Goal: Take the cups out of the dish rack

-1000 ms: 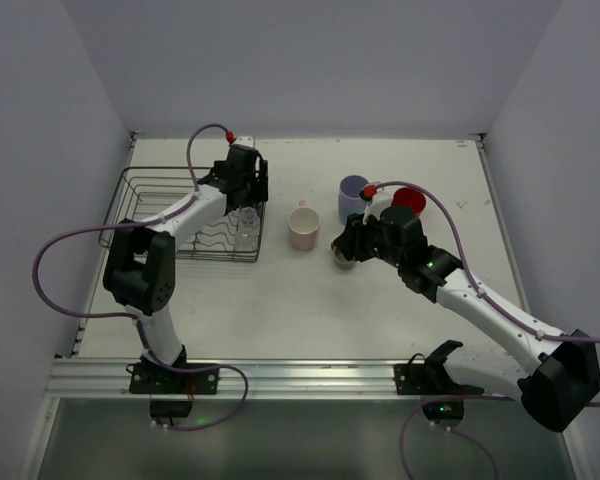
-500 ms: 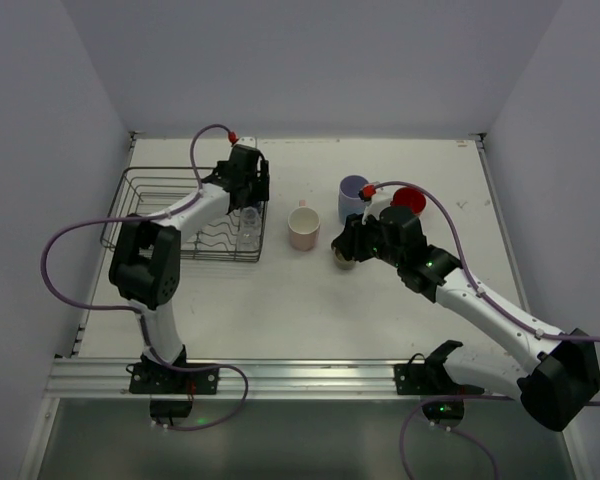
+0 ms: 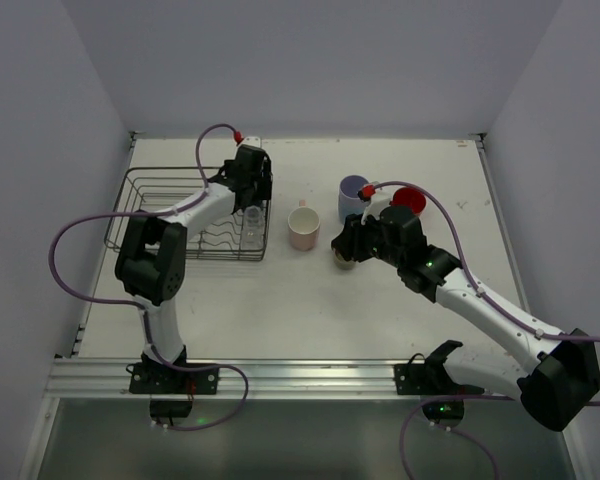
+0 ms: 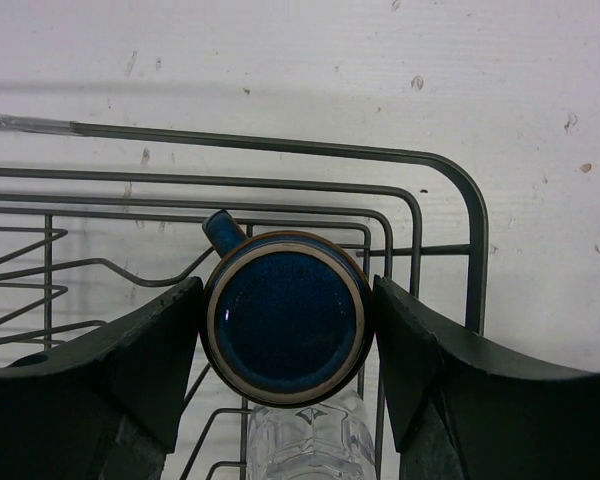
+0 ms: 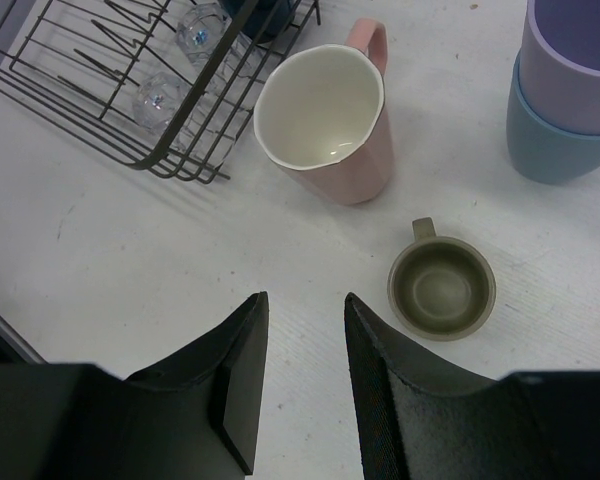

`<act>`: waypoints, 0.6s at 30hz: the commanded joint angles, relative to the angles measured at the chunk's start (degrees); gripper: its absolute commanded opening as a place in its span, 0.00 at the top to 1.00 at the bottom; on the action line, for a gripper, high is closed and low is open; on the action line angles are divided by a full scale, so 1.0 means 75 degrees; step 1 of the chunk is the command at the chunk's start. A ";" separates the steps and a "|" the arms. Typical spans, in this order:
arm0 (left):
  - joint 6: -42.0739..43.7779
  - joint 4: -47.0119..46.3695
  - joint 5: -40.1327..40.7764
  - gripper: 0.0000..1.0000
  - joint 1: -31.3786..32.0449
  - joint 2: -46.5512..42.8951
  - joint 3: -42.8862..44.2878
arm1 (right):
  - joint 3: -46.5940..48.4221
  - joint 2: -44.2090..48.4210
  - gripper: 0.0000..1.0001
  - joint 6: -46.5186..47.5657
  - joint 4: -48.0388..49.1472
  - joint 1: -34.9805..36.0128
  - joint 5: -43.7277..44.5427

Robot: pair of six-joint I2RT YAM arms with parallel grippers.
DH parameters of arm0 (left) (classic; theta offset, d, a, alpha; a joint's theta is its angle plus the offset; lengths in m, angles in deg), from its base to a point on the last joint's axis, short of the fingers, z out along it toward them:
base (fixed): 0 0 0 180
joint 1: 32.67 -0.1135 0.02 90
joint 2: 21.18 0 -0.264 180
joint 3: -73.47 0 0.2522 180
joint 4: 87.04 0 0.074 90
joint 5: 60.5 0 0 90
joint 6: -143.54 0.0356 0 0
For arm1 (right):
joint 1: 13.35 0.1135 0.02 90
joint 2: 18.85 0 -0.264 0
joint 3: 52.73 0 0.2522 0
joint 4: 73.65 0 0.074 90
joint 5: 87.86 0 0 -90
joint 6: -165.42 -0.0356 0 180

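The last cup is being taken out. The left fingers (image 4: 150, 360) sit tight against both sides of the small dark blue cup with a tan rim (image 4: 285, 335), so they seem to have hold of it. The cup is at the far right corner of the black wire dish rack (image 4: 440, 170), which stands by the left edge of the white surface (image 3: 280, 310). I cannot tell if the cup is off the wires yet. A clear glass thing (image 4: 305, 440) lies in the rack just by it.

The next move should be to lift the cup straight up, so its little handle does not catch a wire, then set it down by the others.

The right fingers (image 5: 230, 370) are a little apart and hold nothing. They hang just beside the small olive-brown mug (image 5: 442, 290).

The pale pink cup (image 5: 325, 125) stands near the middle of the surface. Nearer the far right corner are the lavender tumbler (image 5: 575, 50), sitting inside a grey-blue cup (image 5: 555, 150), and the red mug (image 3: 408, 200). Plain pale walls (image 3: 310, 60) close in three sides.
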 commanded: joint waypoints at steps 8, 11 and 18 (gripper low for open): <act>-0.0026 -0.0445 0.0372 0.70 0.0088 0.0062 -0.0279 | -0.0016 0.0042 0.61 -0.0080 0.0327 -0.0017 -0.0063; -0.0038 -0.0516 0.0431 0.88 0.0088 -0.0336 -0.0337 | -0.0051 0.0101 0.61 -0.0080 0.0385 -0.0017 -0.0063; -0.0109 -0.0692 0.0361 1.00 0.0088 -0.1274 -0.0407 | -0.0039 0.0276 0.61 -0.0185 0.0491 -0.0017 -0.0274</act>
